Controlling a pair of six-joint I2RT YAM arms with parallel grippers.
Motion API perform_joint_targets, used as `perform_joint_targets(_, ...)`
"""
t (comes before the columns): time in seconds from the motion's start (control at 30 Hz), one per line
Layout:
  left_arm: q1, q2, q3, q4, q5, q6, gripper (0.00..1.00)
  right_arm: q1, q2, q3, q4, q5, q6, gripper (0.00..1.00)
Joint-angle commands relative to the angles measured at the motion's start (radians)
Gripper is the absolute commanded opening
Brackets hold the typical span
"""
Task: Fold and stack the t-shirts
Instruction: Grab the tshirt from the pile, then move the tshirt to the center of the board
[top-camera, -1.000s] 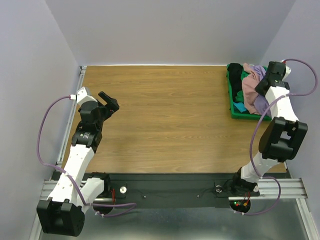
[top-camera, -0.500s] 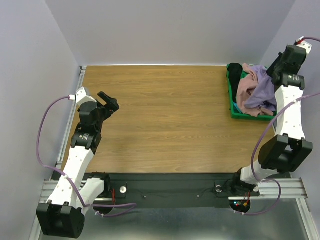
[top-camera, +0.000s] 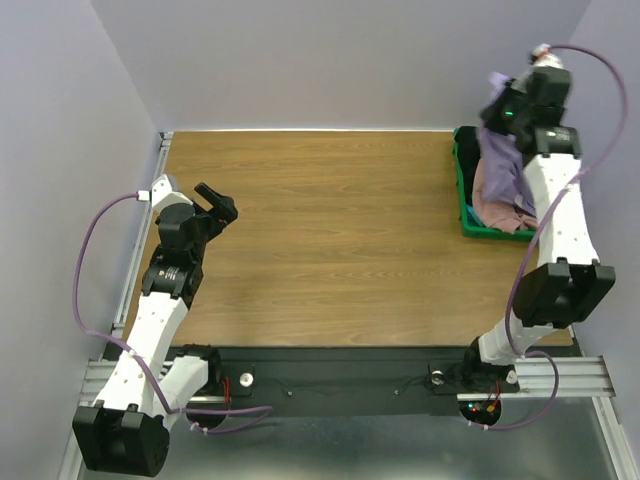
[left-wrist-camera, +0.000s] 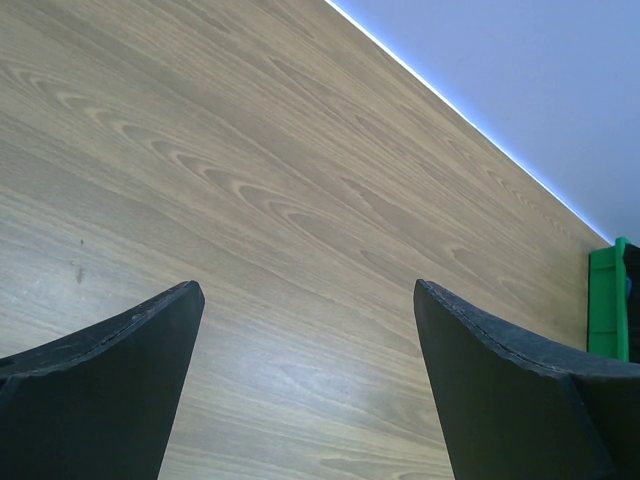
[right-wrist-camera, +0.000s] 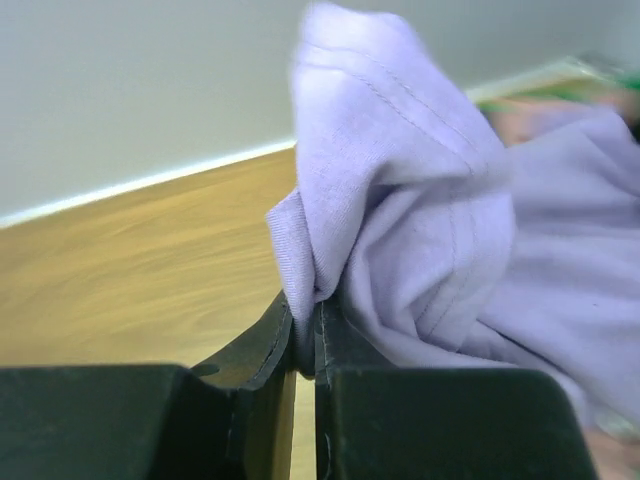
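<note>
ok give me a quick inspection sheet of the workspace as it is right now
surface: wood-grain table
job's things: lavender t-shirt pinched and hanging above the green bin; pink t-shirt bunched in the bin
clutter: nothing seen
end effectors: left end effector open over the table, holding nothing; right end effector shut on the lavender t-shirt
cables: purple cables loop beside both arms
surroundings: pale walls on three sides; metal rail at the near edge
</note>
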Motion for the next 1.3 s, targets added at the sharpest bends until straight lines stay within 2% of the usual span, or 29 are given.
perform_joint_targets(0.0,0.005,-0.019,0.038,0.015,0.005,-0.013,0.99,0.357,-0.054,0.143,0.06,-0.092,-0.023,0.0)
perform_joint_targets(0.13,0.005,-0.045,0.058,-0.021,-0.007,-0.023,0.99,0.571,0.017,0.27,0.063,-0.155,-0.002,0.01)
perform_joint_targets(0.23,0.005,-0.088,0.081,-0.068,-0.044,-0.052,0.99,0.669,0.104,0.483,0.061,-0.285,0.026,0.0)
perform_joint_targets(0.37,0.005,-0.147,0.093,-0.113,-0.107,-0.094,0.99,0.695,0.167,0.564,0.063,-0.297,0.086,0.0)
perform_joint_targets(0.43,0.005,-0.174,0.093,-0.128,-0.127,-0.103,0.99,0.695,0.143,0.522,0.063,-0.261,0.098,0.0)
perform_joint_targets(0.47,0.005,-0.196,0.091,-0.136,-0.148,-0.108,0.99,0.695,0.123,0.486,0.063,-0.179,0.115,0.0)
perform_joint_targets(0.53,0.005,-0.226,0.088,-0.169,-0.171,-0.135,0.99,0.693,0.037,0.307,0.063,-0.07,0.125,0.01)
perform_joint_targets(0.57,0.005,-0.233,0.087,-0.179,-0.194,-0.141,0.99,0.693,-0.001,0.225,0.064,0.063,0.133,0.03)
perform_joint_targets(0.6,0.003,-0.241,0.084,-0.186,-0.203,-0.143,0.99,0.693,-0.03,0.153,0.064,0.138,0.151,0.05)
perform_joint_targets(0.63,0.005,-0.252,0.078,-0.199,-0.21,-0.151,0.99,0.692,-0.087,0.004,0.066,0.202,0.155,0.07)
perform_joint_targets(0.7,0.005,-0.256,0.056,-0.205,-0.225,-0.164,0.99,0.687,-0.124,-0.138,0.066,0.361,0.167,0.11)
perform_joint_targets(0.73,0.005,-0.258,0.047,-0.203,-0.22,-0.177,0.99,0.672,-0.139,-0.283,0.067,0.403,0.173,0.15)
perform_joint_targets(0.77,0.005,-0.252,0.024,-0.187,-0.199,-0.178,0.99,0.66,-0.156,-0.345,0.067,0.471,0.196,0.23)
perform_joint_targets(0.83,0.005,-0.226,-0.001,-0.162,-0.168,-0.171,0.99,0.584,-0.152,-0.486,0.071,0.487,0.221,0.33)
perform_joint_targets(0.93,0.005,-0.171,-0.027,-0.134,-0.125,-0.161,0.99,0.465,-0.103,-0.541,0.066,0.439,0.227,0.51)
perform_joint_targets(0.97,0.005,-0.122,-0.028,-0.136,-0.104,-0.154,0.99,0.457,-0.098,-0.559,0.066,0.438,0.222,0.68)
perform_joint_targets(1.0,0.005,-0.099,-0.031,-0.139,-0.092,-0.152,0.99,0.459,-0.107,-0.565,0.066,0.454,0.204,0.75)
perform_joint_targets(1.03,0.005,-0.051,-0.042,-0.137,-0.067,-0.158,0.99,0.457,-0.133,-0.579,0.066,0.445,0.202,0.99)
perform_joint_targets(1.17,0.005,0.041,-0.06,-0.121,-0.026,-0.157,0.98,0.459,-0.208,-0.627,0.067,0.373,0.216,1.0)
perform_joint_targets(1.27,0.005,0.085,-0.077,-0.128,0.002,-0.16,0.98,0.495,-0.286,-0.722,0.089,0.273,0.233,1.0)
